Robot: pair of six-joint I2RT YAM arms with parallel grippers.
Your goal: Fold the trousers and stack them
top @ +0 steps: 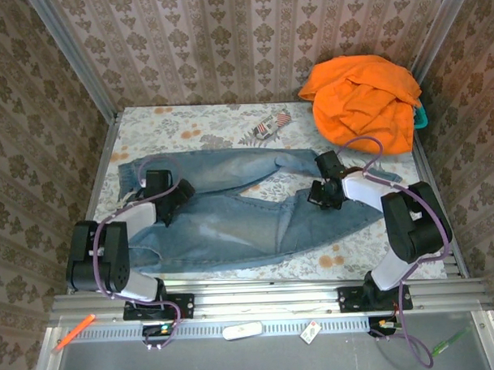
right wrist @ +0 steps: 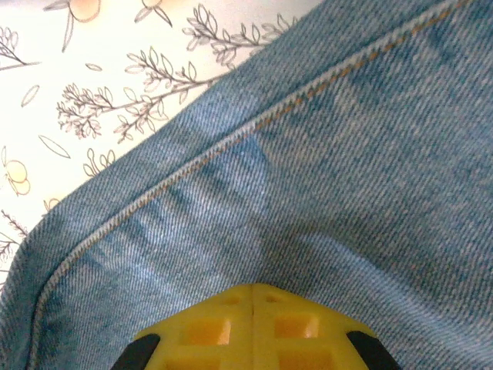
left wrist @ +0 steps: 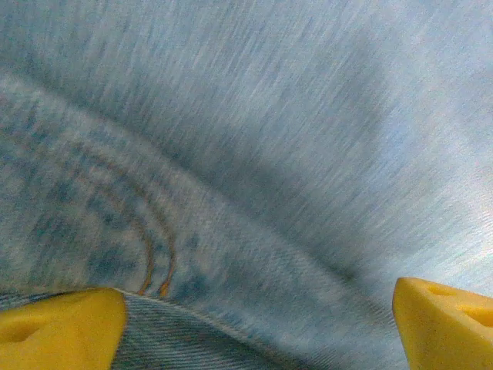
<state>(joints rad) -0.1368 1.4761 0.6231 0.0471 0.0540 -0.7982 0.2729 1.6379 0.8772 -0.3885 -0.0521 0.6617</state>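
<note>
- The trousers (top: 232, 210) lie spread across the middle of the surface (top: 188, 122), waist end to the left and both legs running right. The farther leg is fairly straight; the nearer one is wider and rumpled.
- Handling, as a judgement: denim is soft but has some weight. It will drape and drag rather than slide freely, and a thin pinch may slip (the seams and hems are thicker and should hold better). The gathered waistband and the leg ends look like the surest places to take hold for a fold.
- The left pincer (left wrist: 254, 327) is released, its yellow tips wide apart. It sits low over the waist end, close above a curved line of orange stitching, and grasps nothing.
- The right pincer (right wrist: 254, 301) is clenched, tips meeting, on the leg part near a stitched edge. Wrinkles in the denim run up to the tips, so it appears to nip a small fold.
- The surface carries a pale cloth printed with sprigs and orange fruit, which may creep if the denim is dragged.
- At the far right corner an orange garment (top: 362, 100) is heaped, and a small striped item (top: 271, 127) lies just beyond the far leg.
- Patterned wallpaper panels (top: 226, 39) close in three sides, so there is little room to swing.
</note>
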